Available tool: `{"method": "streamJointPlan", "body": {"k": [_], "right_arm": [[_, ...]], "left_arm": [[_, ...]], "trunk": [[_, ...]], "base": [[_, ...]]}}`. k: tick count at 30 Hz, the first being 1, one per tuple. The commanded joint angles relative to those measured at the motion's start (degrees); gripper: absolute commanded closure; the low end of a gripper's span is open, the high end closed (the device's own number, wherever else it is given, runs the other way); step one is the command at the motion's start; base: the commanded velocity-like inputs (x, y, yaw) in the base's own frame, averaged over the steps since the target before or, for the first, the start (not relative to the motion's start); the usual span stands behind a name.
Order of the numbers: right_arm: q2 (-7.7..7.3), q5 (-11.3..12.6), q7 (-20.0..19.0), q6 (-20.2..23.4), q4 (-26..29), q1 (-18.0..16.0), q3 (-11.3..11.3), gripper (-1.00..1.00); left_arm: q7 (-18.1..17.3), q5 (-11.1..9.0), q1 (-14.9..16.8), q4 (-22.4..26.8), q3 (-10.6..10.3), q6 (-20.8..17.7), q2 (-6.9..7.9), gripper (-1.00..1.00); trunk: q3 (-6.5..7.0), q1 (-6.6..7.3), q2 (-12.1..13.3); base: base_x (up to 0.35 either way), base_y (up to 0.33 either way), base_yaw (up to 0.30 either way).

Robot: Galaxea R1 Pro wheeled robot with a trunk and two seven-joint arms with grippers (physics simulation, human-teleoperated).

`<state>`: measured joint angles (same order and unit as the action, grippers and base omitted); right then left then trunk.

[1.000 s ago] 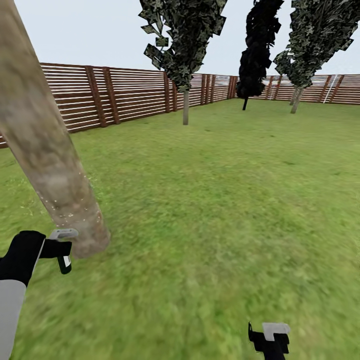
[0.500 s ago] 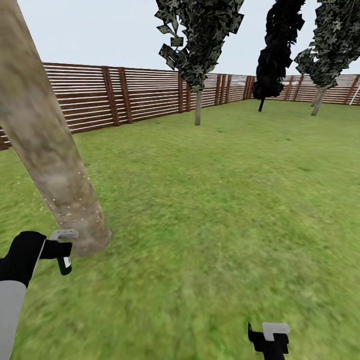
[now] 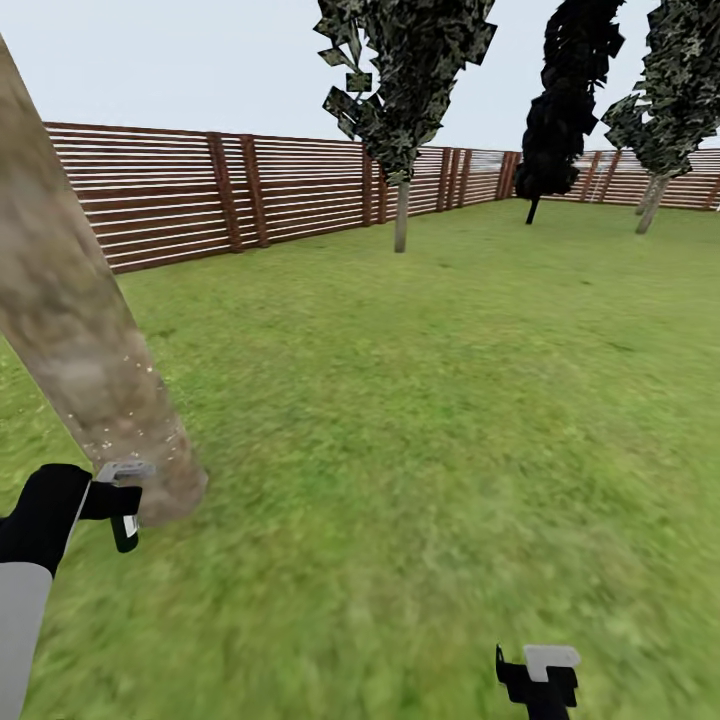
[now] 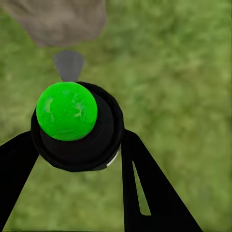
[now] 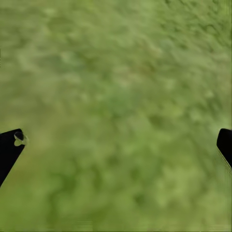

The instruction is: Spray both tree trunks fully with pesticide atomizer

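A thick, pale mottled tree trunk (image 3: 70, 320) leans across the left of the head view, with white specks near its base. My left gripper (image 3: 122, 500) hovers beside that base, shut on the pesticide atomizer (image 4: 77, 125), a black body with a bright green round cap. The atomizer's grey nozzle (image 4: 69, 65) points at the trunk's foot (image 4: 58, 19). A second tree (image 3: 402, 215) with a slim pale trunk stands far off by the fence. My right gripper (image 3: 540, 680) hangs low over the grass, open, its fingertips (image 5: 12, 142) wide apart with nothing between them.
Green lawn (image 3: 430, 400) stretches ahead to a brown slatted fence (image 3: 200, 190). A near-black conifer (image 3: 560, 110) and another leafy tree (image 3: 655, 205) stand at the far right by the fence.
The whole view has swung, so the far trees sit further right and the near trunk a bit lower left: the camera moved. Both grippers hold the same place in the picture.
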<state>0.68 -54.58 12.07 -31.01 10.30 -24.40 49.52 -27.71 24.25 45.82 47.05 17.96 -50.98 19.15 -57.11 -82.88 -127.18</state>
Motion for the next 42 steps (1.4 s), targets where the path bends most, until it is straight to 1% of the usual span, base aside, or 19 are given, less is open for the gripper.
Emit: {"method": "streamJointPlan", "body": {"k": [1,11,27,33,36,37,39,41,42], "right_arm": [[0.02,-0.61,0.32,-0.10,-0.02,-0.03,0.32,-1.00],[0.02,-0.61,0.31,-0.10,0.01,-0.03,0.32,-1.00],[0.02,-0.61,0.29,-0.10,0.01,-0.03,0.32,-1.00],[0.02,-0.61,0.32,-0.10,0.00,-0.03,0.34,-1.00],[0.02,-0.61,0.32,-0.10,0.05,-0.03,0.35,-1.00],[0.02,-0.61,0.29,-0.10,0.06,-0.03,0.37,-1.00],[0.02,-0.61,0.29,-0.10,0.07,-0.03,0.35,-1.00],[-0.03,-0.61,0.31,-0.10,0.07,-0.03,0.39,-1.00],[-0.05,-0.61,0.29,-0.10,0.07,-0.03,0.40,-1.00]], "left_arm": [[-0.17,0.53,0.06,-0.08,0.14,-0.15,-0.04,1.00],[0.04,0.53,0.06,-0.63,0.10,-0.08,-0.18,1.00],[0.11,0.53,0.06,-0.55,0.06,-0.08,-0.33,1.00],[0.11,0.53,0.08,0.03,0.18,-0.08,-0.26,1.00],[0.08,0.53,0.09,0.11,0.71,-0.11,-0.09,1.00],[0.07,0.53,0.17,0.08,0.57,-0.21,-0.23,1.00],[0.04,0.33,0.56,0.01,0.45,-1.52,-0.80,1.00],[-0.04,0.19,1.00,0.20,0.29,-5.46,-1.56,1.00],[-0.09,0.28,1.15,0.27,0.26,-6.21,-1.30,1.00]], "trunk": [[-0.05,-0.01,-0.02],[-0.05,-0.01,-0.02],[-0.05,-0.01,-0.02],[-0.05,-0.01,-0.02],[-0.05,-0.01,-0.02],[-0.05,-0.01,-0.02],[-0.05,-0.01,-0.02],[-0.05,-0.01,-0.02],[-0.05,-0.01,-0.02]], "base": [[0.159,-0.235,0.265],[0.157,-0.236,0.276],[0.126,-0.250,0.028],[0.107,-0.255,0.261],[0.165,-0.090,0.276],[0.033,-0.014,0.276],[0.013,-0.005,0.276],[0.003,-0.001,0.276],[0.001,0.000,0.276]]}}
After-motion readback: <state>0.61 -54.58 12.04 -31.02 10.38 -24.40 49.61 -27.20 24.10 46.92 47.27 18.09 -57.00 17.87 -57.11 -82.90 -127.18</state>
